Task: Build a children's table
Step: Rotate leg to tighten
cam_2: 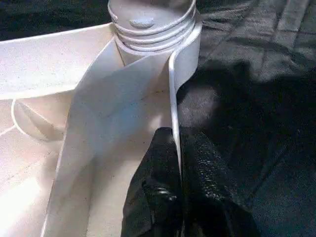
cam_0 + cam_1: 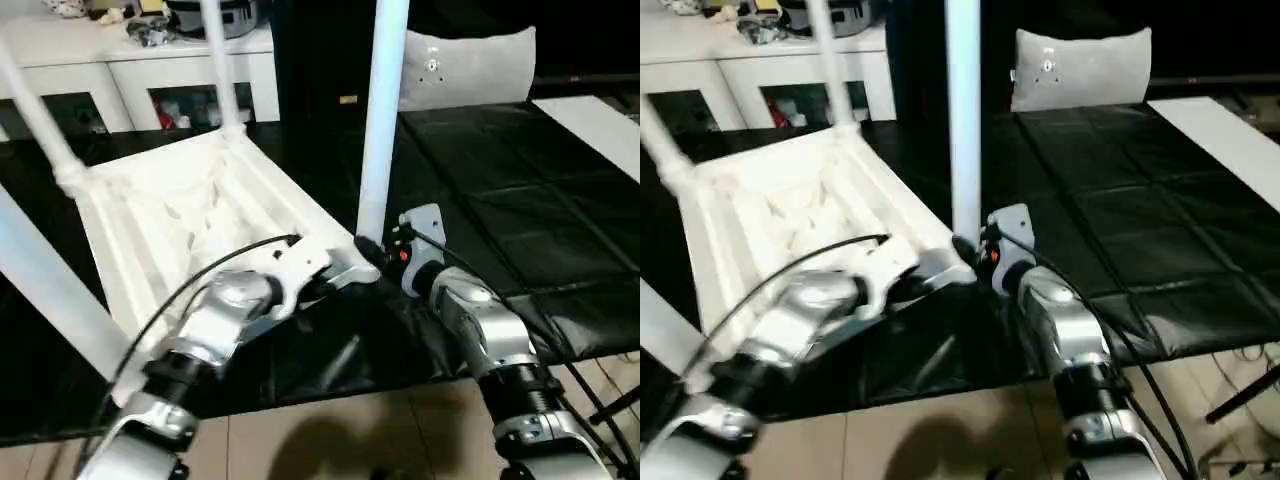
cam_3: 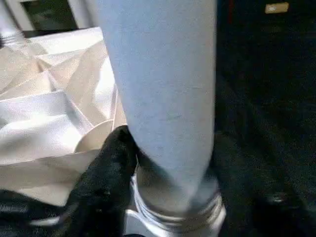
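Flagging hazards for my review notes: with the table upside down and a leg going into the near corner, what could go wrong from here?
1. The long tapered white leg shows exposed thread at the round corner socket; it may sit crooked.
2. The left gripper pinches only the thin rim of the white ribbed plastic tabletop; it could slip.

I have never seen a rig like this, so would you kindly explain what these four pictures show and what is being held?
A two-armed humanoid robot is putting together a white plastic children's table. Two pictures come from its head, looking down over its silver forearms; the other two come from wrist cameras. The rectangular white table top lies upside down on a black-covered work surface, legs pointing up. The left gripper pinches the top's thin rim beside a corner socket. The right gripper sits around the base of the long white leg in that socket.
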Motion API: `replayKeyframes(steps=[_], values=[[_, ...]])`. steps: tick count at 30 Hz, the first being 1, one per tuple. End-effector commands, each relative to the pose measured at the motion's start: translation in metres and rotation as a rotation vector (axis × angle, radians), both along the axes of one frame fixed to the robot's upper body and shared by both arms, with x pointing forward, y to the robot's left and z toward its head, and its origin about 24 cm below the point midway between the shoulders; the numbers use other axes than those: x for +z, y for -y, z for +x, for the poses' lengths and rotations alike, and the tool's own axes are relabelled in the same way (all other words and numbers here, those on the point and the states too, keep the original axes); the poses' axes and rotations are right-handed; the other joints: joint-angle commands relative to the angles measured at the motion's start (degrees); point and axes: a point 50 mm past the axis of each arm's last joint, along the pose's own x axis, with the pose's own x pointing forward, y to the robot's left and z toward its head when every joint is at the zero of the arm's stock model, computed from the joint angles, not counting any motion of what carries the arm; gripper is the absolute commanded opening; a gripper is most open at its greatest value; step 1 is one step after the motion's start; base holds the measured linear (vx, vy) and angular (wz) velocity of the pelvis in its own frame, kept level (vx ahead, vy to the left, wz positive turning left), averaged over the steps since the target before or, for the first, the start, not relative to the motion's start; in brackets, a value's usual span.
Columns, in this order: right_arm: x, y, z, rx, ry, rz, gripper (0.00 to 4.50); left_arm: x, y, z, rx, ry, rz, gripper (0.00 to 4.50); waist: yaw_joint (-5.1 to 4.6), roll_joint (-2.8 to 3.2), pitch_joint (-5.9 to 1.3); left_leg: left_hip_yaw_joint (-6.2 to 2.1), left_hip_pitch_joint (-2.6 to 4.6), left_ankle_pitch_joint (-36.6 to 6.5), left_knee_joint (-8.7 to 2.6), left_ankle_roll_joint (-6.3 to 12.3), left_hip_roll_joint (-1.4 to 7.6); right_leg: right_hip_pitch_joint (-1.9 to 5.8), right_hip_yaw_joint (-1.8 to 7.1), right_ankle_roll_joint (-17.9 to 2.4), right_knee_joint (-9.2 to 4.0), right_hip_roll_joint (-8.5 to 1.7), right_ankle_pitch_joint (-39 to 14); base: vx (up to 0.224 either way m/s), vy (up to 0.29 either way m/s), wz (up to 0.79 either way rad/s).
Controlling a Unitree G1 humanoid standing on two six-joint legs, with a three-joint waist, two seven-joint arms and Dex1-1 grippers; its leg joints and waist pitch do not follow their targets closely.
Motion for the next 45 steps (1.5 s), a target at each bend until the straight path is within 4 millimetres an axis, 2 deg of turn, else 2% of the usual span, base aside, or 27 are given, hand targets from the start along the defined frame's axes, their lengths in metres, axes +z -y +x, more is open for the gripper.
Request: replayKeyframes(steps=[1, 2, 3, 4, 5, 7, 8, 11, 12, 14, 16, 17, 19, 20, 22, 23, 24, 25, 28, 29, 34, 37, 45], values=[[-0.016, -0.025, -0.01, 0.115, -0.071, -0.003, 2.66, 0.023, 0.038, -0.004, -0.15, 0.118, -0.067, 0.0, 0.15, -0.64, -2.67, -0.31, 0.38, -26.2, -4.87, 2.44, 0.5, 2.0, 1.69, -4.1, -4.41, -3.06, -29.7, 0.0, 0.0, 0.0], [-0.017, -0.023, -0.012, 0.14, -0.055, -0.025, 2.96, 0.022, 0.034, -0.004, -0.159, 0.128, -0.051, 0.0, 0.46, -0.74, -2.77, -0.22, 0.12, -24.9, -4.97, 2.74, 0.58, 2.02, 1.99, -4.9, -3.99, -3.0, -28.0, 0.0, 0.0, 0.0], [-0.018, -0.02, -0.014, 0.163, -0.042, -0.042, 3.07, 0.021, 0.031, -0.004, -0.163, 0.13, -0.04, 0.0, 0.58, -0.79, -2.8, -0.15, -0.01, -24.2, -5.01, 2.88, 0.62, 2.05, 2.18, -5.3, -3.78, -3.01, -27.0, 0.0, 0.0, 0.0], [-0.018, -0.018, -0.015, 0.174, -0.034, -0.051, 3.07, 0.02, 0.03, -0.004, -0.163, 0.131, -0.034, 0.0, 0.87, -0.86, -2.84, 0.05, 0.01, -23.4, -5.0, 3.15, 0.68, 1.93, 2.47, -6.1, -3.51, -3.05, -25.8, 0.0, 0.0, 0.0], [-0.017, -0.008, -0.017, 0.187, -0.02, -0.039, 3.08, 0.018, 0.023, -0.003, -0.163, 0.127, -0.022, 0.0, 1.12, -1.0, -2.86, 0.15, -0.21, -22.4, -4.93, 3.58, 0.57, 2.03, 2.7, -6.7, -3.23, -3.06, -25.2, 0.0, 0.0, 0.0], [-0.016, -0.001, -0.018, 0.2, -0.007, -0.031, 3.15, 0.017, 0.018, -0.002, -0.162, 0.125, -0.011, 0.0, 1.64, -1.06, -2.82, 0.23, -0.3, -21.6, -4.91, 3.99, 0.63, 2.01, 2.97, -6.7, -3.07, -3.16, -25.8, 0.0, 0.0, 0.0], [-0.013, 0.008, -0.021, 0.247, 0.017, -0.035, 3.34, 0.016, 0.011, -0.003, -0.184, 0.128, 0.006, 0.0, 2.01, -0.97, -2.95, 0.26, -0.42, -20.3, -4.89, 4.24, 0.6, 2.25, 3.1, -6.8, -2.92, -3.19, -25.3, 0.0, 0.0, 0.0], [-0.003, 0.027, -0.026, 0.338, 0.061, -0.048, 3.54, 0.015, -0.001, -0.005, -0.244, 0.12, 0.023, 0.0, 2.97, -1.24, -3.12, 0.62, -0.48, -17.4, -4.69, 5.28, 0.74, 2.21, 3.52, -7.7, -2.52, -3.14, -22.6, 0.0, 0.0, 0.0], [-0.003, 0.027, -0.026, 0.338, 0.061, -0.048, 3.64, 0.015, -0.001, -0.005, -0.244, 0.12, 0.023, 0.0, 3.26, -1.26, -3.23, 0.6, -0.62, -16.5, -4.61, 5.5, 0.74, 2.26, 3.63, -7.8, -2.31, -3.2, -22.1, 0.0, 0.0, 0.0], [0.006, 0.042, -0.03, 0.401, 0.082, -0.062, 3.88, 0.014, -0.011, -0.006, -0.293, 0.109, 0.038, 0.0, 4.12, -1.39, -3.69, 0.73, -1.03, -11.6, -4.18, 6.14, 0.7, 2.47, 3.96, -9.2, -1.33, -3.11, -17.3, 0.0, 0.0, 0.0], [0.007, 0.045, -0.03, 0.417, 0.085, -0.069, 4.0, 0.014, -0.013, -0.006, -0.306, 0.109, 0.041, 0.0, 4.72, -1.48, -3.82, 0.85, -1.43, -8.1, -3.81, 7.01, 0.65, 2.47, 4.2, -10.3, -0.59, -3.01, -13.5, 0.0, 0.0, 0.0], [0.011, 0.052, -0.033, 0.46, 0.086, -0.088, 4.1, 0.014, -0.017, -0.007, -0.338, 0.109, 0.04, 0.0, 5.03, -1.39, -3.88, 0.96, -1.34, -7.1, -3.7, 7.29, 0.7, 2.36, 4.19, -10.9, -0.43, -2.97, -12.5, 0.0, 0.0, 0.0], [0.016, 0.06, -0.039, 0.544, 0.084, -0.108, 4.1, 0.015, -0.021, -0.011, -0.395, 0.099, 0.031, 0.0, 5.58, -1.32, -4.0, 0.93, -1.28, -6.3, -3.57, 7.89, 0.81, 2.45, 4.15, -11.3, -0.18, -2.82, -11.2, 0.0, 0.0, 0.0], [0.022, 0.064, -0.046, 0.64, 0.074, -0.112, 4.1, 0.014, -0.026, -0.016, -0.47, 0.083, 0.037, 0.0, 5.88, -1.27, -3.94, 0.99, -1.25, -6.4, -3.54, 8.43, 0.98, 2.4, 4.18, -11.3, -0.09, -2.7, -10.8, 0.0, 0.0, 0.0], [0.023, 0.065, -0.048, 0.664, 0.069, -0.111, 4.1, 0.014, -0.027, -0.017, -0.491, 0.079, 0.041, 0.0, 6.18, -1.22, -3.89, 1.01, -1.24, -6.7, -3.59, 8.75, 1.19, 2.27, 4.2, -11.4, -0.03, -2.68, -10.8, 0.0, 0.0, 0.0], [0.026, 0.067, -0.05, 0.719, 0.061, -0.105, 4.1, 0.013, -0.031, -0.021, -0.557, 0.058, 0.056, 0.0, 6.41, -1.52, -3.74, 1.13, -1.16, -8.2, -3.76, 8.21, 1.19, 2.19, 4.17, -11.2, -0.25, -2.69, -13.2, 0.0, 0.0, 0.0], [0.027, 0.067, -0.05, 0.721, 0.061, -0.105, 4.1, 0.013, -0.031, -0.022, -0.56, 0.057, 0.057, 0.0, 6.61, -1.38, -3.71, 1.11, -1.05, -8.9, -3.82, 7.95, 1.24, 2.12, 4.17, -11.1, -0.34, -2.8, -14.4, 0.0, 0.0, 0.0], [0.028, 0.068, -0.05, 0.734, 0.059, -0.104, 3.84, 0.013, -0.031, -0.023, -0.577, 0.051, 0.061, 0.0, 6.69, -1.46, -3.61, 1.19, -0.91, -9.8, -3.94, 7.26, 1.3, 1.92, 4.29, -10.7, -0.51, -2.78, -16.3, 0.0, 0.0, 0.0], [0.03, 0.068, -0.05, 0.793, 0.04, -0.098, 3.84, 0.012, -0.032, -0.026, -0.642, 0.036, 0.071, 0.0, 7.14, -1.46, -3.54, 1.15, -0.75, -10.8, -4.1, 5.97, 1.37, 1.84, 4.53, -10.3, -0.6, -2.84, -18.0, 0.0, 0.0, 0.0], [0.032, 0.067, -0.05, 0.836, 0.019, -0.088, 3.61, 0.013, -0.032, -0.028, -0.678, 0.026, 0.07, 0.0, 7.27, -1.65, -3.52, 1.13, -0.77, -10.8, -4.15, 5.73, 1.44, 1.85, 4.6, -10.3, -0.54, -2.86, -17.8, 0.0, 0.0, 0.0], [0.032, 0.064, -0.053, 0.915, -0.02, -0.078, 3.27, 0.013, -0.033, -0.03, -0.721, 0.016, 0.076, 0.0, 7.84, -1.69, -3.6, 1.2, -0.69, -10.5, -4.11, 5.38, 1.45, 1.85, 4.75, -10.4, -0.39, -2.92, -17.1, 0.0, 0.0, 0.0], [0.031, 0.064, -0.055, 0.951, -0.036, -0.082, 3.01, 0.013, -0.035, -0.03, -0.726, 0.014, 0.078, 0.0, 7.91, -1.98, -3.67, 1.21, -0.8, -9.8, -4.04, 5.24, 1.39, 1.94, 4.72, -10.5, -0.26, -2.93, -16.3, 0.0, 0.0, 0.0], [0.03, 0.063, -0.059, 0.978, -0.061, -0.056, 2.35, 0.013, -0.037, -0.03, -0.73, 0.006, 0.073, 0.0, 8.18, -2.03, -3.72, 1.25, -0.77, -8.9, -3.95, 5.31, 1.36, 1.98, 4.69, -10.6, -0.21, -2.94, -16.3, 0.0, 0.0, 0.0]])
